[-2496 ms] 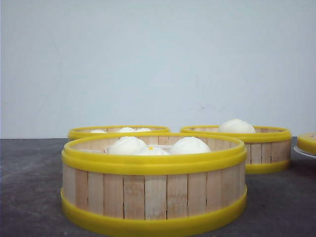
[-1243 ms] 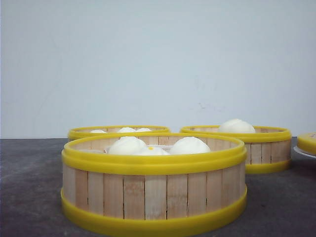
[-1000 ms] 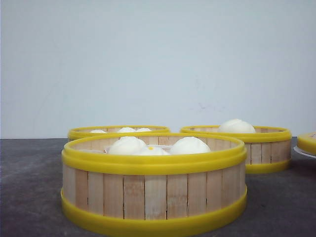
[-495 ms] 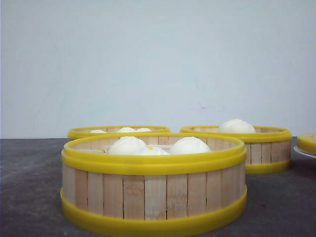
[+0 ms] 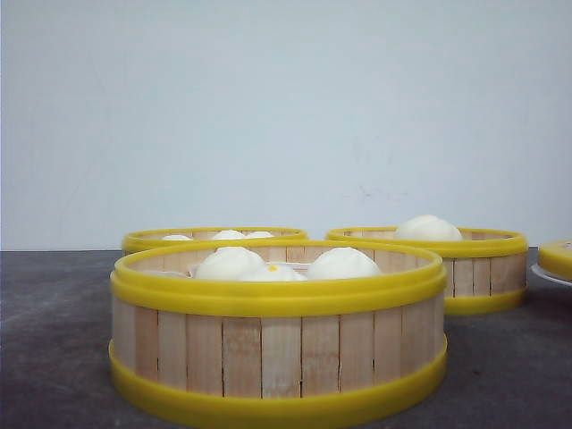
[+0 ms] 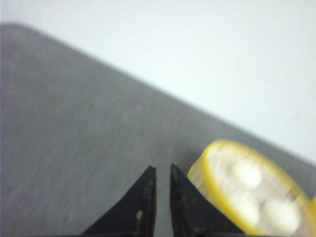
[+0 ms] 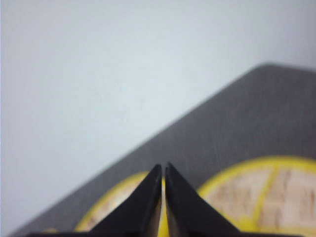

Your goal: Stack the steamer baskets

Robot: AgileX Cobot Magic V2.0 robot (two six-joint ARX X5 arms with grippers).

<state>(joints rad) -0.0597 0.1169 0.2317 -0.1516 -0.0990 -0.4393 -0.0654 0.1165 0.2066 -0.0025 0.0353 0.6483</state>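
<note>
From the front we see three baskets on the dark worktop, none stacked yet: the near basket with buns, a left-rear basket and a right-rear basket, plus a lid at the right edge; no writing shows. Over the left wrist, the left claw is nearly pressed together, empty, just beside a basket. Over the right wrist, the right claw is likewise pinched to a slit above two yellow rims, so we judge both should spread, grip opposite walls and lift level.

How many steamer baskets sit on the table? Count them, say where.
3: the near basket front and centre, one behind it to the left, mostly hidden, one behind to the right.
</note>
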